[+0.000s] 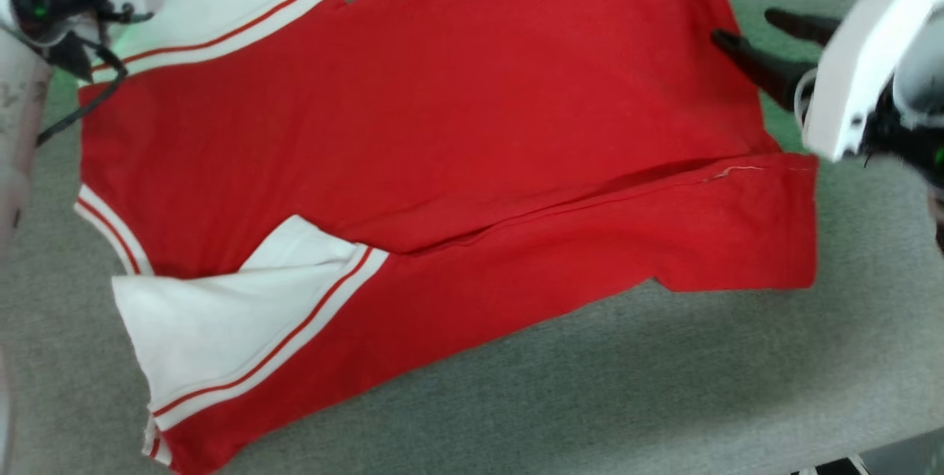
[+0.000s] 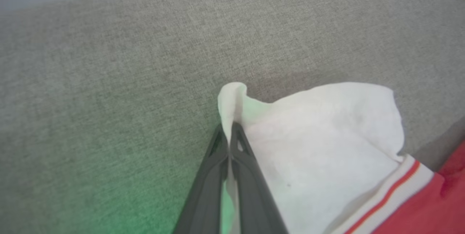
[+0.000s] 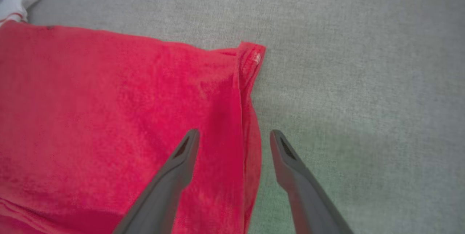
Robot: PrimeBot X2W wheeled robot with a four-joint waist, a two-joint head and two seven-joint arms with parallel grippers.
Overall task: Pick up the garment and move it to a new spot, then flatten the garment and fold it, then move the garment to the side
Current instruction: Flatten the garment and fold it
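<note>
Jersey (image 1: 442,106) lies flat, near side folded in. Left gripper (image 2: 228,126) clamps the white sleeve (image 2: 319,132); right gripper (image 3: 234,134) holds its fingers apart astride the hem (image 3: 250,92). The remaining folds and the move aside are not yet done.

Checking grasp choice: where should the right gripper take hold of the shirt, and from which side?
Probably the red hem edge of the shirt, coming in from off the cloth: the edge lies flat and free, and the open right gripper straddles it.
</note>
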